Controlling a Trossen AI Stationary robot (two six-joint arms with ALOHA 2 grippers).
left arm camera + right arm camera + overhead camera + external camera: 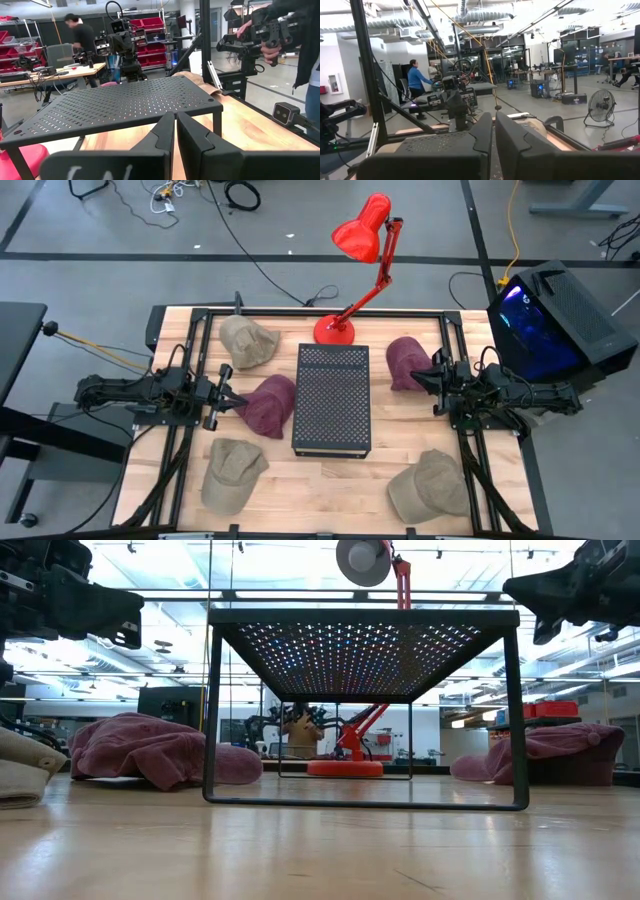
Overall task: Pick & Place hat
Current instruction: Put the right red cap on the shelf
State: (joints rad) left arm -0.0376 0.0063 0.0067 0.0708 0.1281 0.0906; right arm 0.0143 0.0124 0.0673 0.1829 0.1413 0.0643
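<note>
Several hats lie on the wooden table: a maroon one (268,404) just left of the black perforated stand (332,398), a second maroon one (406,362) at its far right, and tan ones at the far left (246,340), near left (232,472) and near right (430,485). My left gripper (232,398) hangs level above the table beside the left maroon hat, shut and holding nothing (175,117). My right gripper (418,377) hovers by the right maroon hat, also shut with nothing in it (494,120). In the low view both maroon hats (150,748) (545,752) rest flat on the tabletop.
A red desk lamp stands with its base (333,330) behind the stand, its head (365,240) reaching beyond the far edge. Black frame rails (195,350) run along both sides. A glowing computer case (550,320) sits off the table's right. A person's hand (270,47) shows beyond.
</note>
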